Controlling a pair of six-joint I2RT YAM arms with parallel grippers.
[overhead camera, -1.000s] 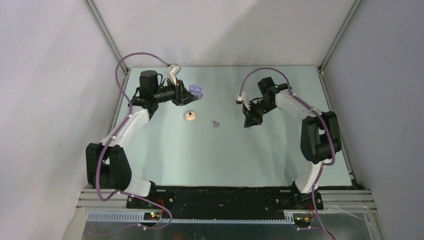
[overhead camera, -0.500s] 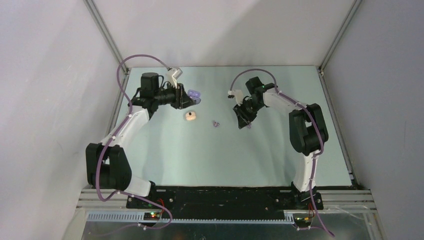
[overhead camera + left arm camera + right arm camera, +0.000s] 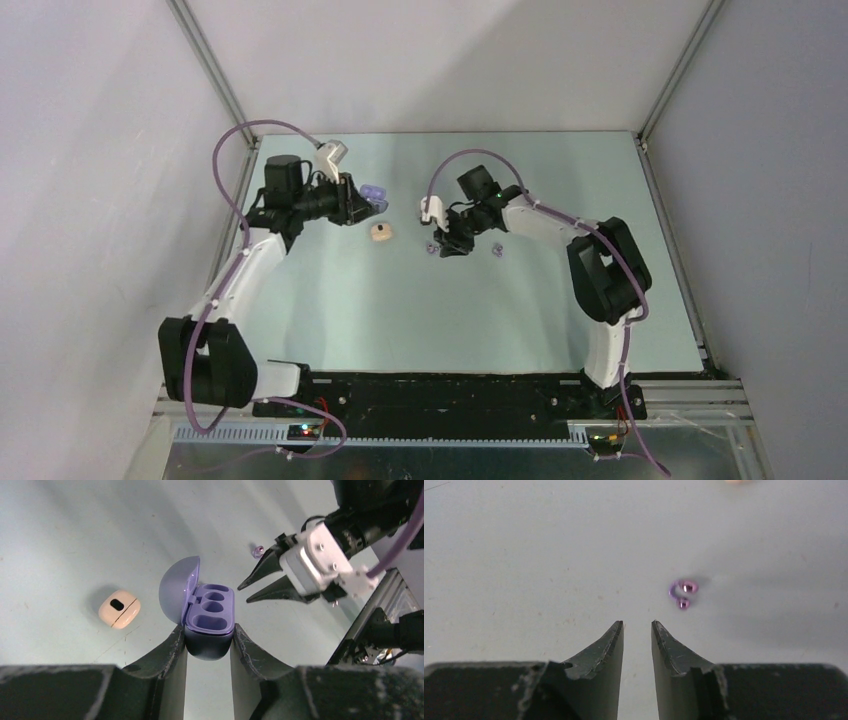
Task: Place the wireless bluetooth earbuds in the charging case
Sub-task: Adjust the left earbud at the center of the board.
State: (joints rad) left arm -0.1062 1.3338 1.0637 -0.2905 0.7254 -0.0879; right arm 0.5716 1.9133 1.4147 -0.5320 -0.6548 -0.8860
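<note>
Right claw (image 3: 637,625): jaws a narrow gap apart, nothing between them, tips lowered close to the bench (image 3: 400,320) at mid-depth, slightly right of centre. One purple earbud (image 3: 684,592), loose on the bench just beyond the tips and off their line; from above it lies just left of the claw, not touching it. One further small purple piece (image 3: 496,248) on the bench just right of the same claw, too small to make out. Left claw (image 3: 208,627): clamped on the lower body of the purple charging case (image 3: 210,610), held above the bench at far left, lid hinged open, recesses exposed and facing the wrist camera. One cream case (image 3: 380,233), pebble-shaped and closed, resting on the bench just to the near side of the left claw and left of the right claw, apart from both. Left and right claws stand near each other, not touching.
</note>
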